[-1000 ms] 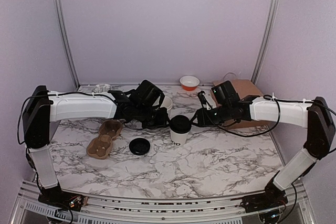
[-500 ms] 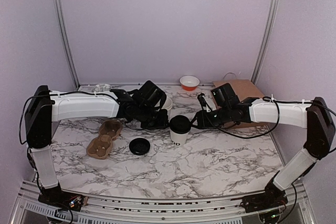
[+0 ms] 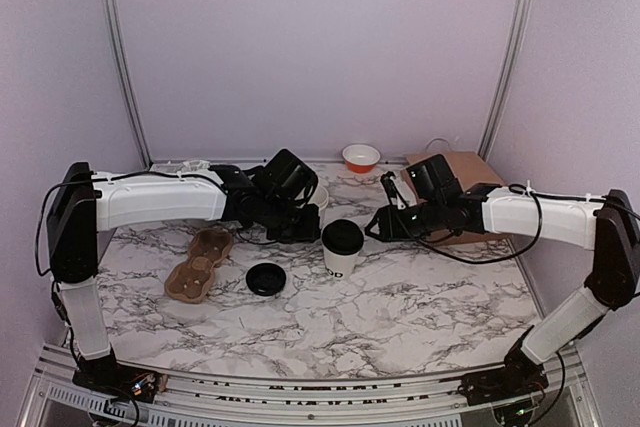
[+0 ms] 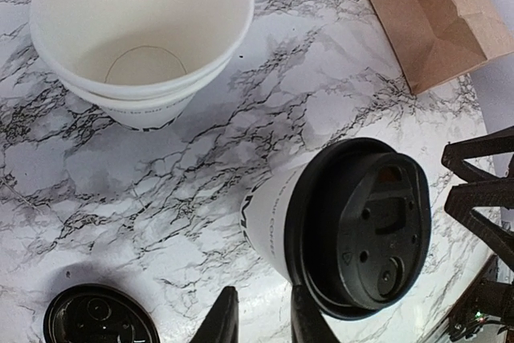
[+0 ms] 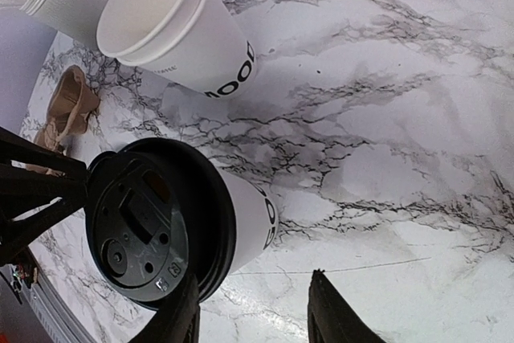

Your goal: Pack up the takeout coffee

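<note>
Both sides of the takeout coffee (image 3: 341, 247) are flanked, without touching. The left end effector (image 4: 261, 323) and right end effector (image 5: 253, 311) stand released, empty.

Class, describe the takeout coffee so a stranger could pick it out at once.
On the marble table, look to the middle, where the takeout coffee stands alone. Unlike the lidless stacked cups beyond it and the loose lid lying to its left, it is a white cup wearing a black lid.
</note>
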Controlling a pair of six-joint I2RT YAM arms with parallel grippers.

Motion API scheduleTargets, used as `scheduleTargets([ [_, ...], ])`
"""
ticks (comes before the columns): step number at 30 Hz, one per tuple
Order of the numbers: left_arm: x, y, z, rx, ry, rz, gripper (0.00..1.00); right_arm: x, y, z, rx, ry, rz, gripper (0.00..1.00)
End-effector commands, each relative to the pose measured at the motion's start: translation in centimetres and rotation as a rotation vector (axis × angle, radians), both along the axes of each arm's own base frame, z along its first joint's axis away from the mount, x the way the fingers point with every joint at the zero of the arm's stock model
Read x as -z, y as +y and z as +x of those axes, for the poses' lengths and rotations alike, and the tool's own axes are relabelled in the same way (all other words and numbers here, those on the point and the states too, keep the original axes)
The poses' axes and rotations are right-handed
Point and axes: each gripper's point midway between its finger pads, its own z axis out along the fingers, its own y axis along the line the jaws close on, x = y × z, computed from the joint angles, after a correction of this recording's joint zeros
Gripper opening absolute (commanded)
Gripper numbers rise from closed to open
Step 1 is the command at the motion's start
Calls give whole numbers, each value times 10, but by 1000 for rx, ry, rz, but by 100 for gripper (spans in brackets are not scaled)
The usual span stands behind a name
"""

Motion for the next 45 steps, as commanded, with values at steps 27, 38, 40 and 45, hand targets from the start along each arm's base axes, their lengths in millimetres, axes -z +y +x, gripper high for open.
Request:
scheduleTargets([
  [27,5,-13,6,27,-1,27,24,-15,25,10,-33,-63,-45,46],
  [38,24,-6,-3,34,19,89,24,-1,25,5,-45,-41,-74,46],
  [40,28,-5,-5,37,27,99,24,3,23,3,-44,-34,-79,46],
  [45,42,2,-11,33,43,136,23,7,19,0,-38,-27,-87,46],
])
